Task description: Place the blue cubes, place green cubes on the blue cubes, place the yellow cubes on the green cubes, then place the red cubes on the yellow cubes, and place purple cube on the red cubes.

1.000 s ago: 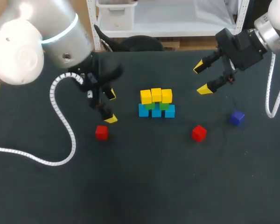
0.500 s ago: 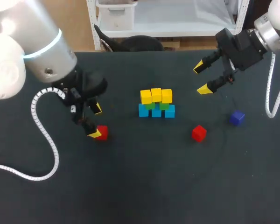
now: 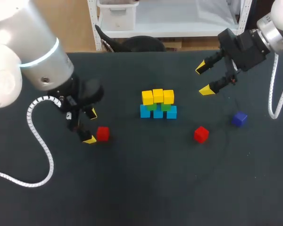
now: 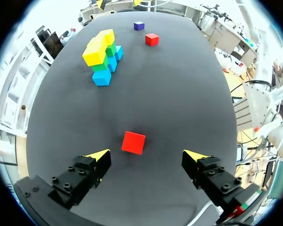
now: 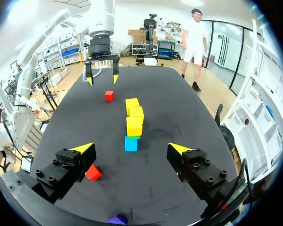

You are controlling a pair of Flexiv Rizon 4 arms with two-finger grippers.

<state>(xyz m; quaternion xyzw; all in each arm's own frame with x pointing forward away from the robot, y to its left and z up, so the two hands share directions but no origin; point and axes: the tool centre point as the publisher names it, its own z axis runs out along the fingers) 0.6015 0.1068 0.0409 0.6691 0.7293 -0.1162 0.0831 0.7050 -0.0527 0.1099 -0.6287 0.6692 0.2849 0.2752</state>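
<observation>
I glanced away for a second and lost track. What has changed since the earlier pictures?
The left gripper moved away from the stack, leftward and nearer the camera, to the left red cube, open, gripping nothing. That cube, the right red cube, the stack, the purple cube and the right gripper stayed put.

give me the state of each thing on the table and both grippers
left gripper, open, empty
right gripper, open, empty
blue cubes, three in a row on the table
green cubes, two stacked on the blue cubes
yellow cubes, three stacked on the green cubes
left red cube, loose on the table, just ahead of the left gripper, untouched
right red cube, loose on the table
purple cube, loose on the table
</observation>
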